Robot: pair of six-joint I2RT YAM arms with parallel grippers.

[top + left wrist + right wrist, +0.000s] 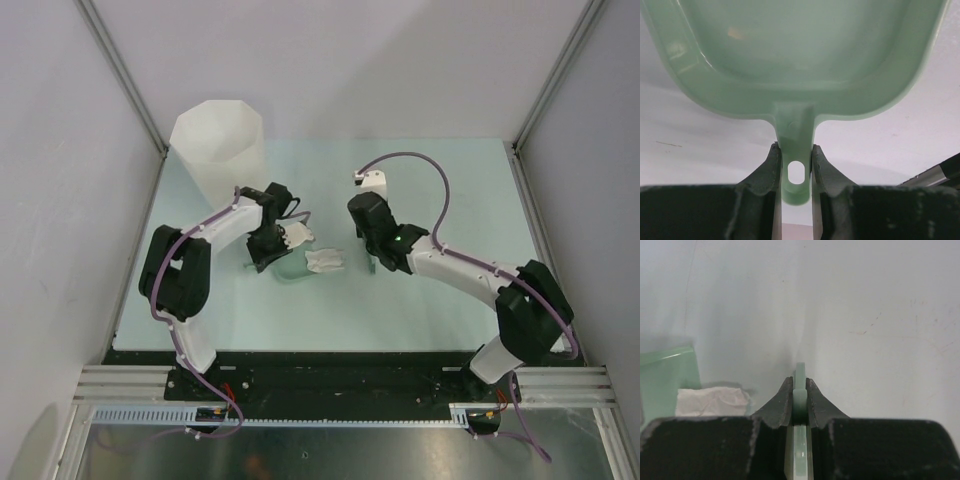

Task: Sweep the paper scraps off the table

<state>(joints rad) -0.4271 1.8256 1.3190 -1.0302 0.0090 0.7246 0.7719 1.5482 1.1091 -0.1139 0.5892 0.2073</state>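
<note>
My left gripper (pixel 796 167) is shut on the handle (pixel 795 135) of a pale green dustpan (pixel 800 60). In the top view the dustpan (pixel 291 264) lies on the table (pixel 450 200) left of centre, under the left gripper (pixel 268 246). One crumpled white paper scrap (pixel 296 236) lies on the table at the pan's mouth, and the right wrist view has this scrap (pixel 712 401) beside the pan's edge (pixel 667 375). My right gripper (pixel 799 386) is shut on a thin green tool (pixel 799 371) seen edge-on, just right of that scrap (pixel 376 258).
A tall white faceted bin (pixel 218 145) stands at the table's back left corner, just behind the left arm. Grey walls and metal rails close in the table on three sides. The black front rail (pixel 340 370) carries both arm bases.
</note>
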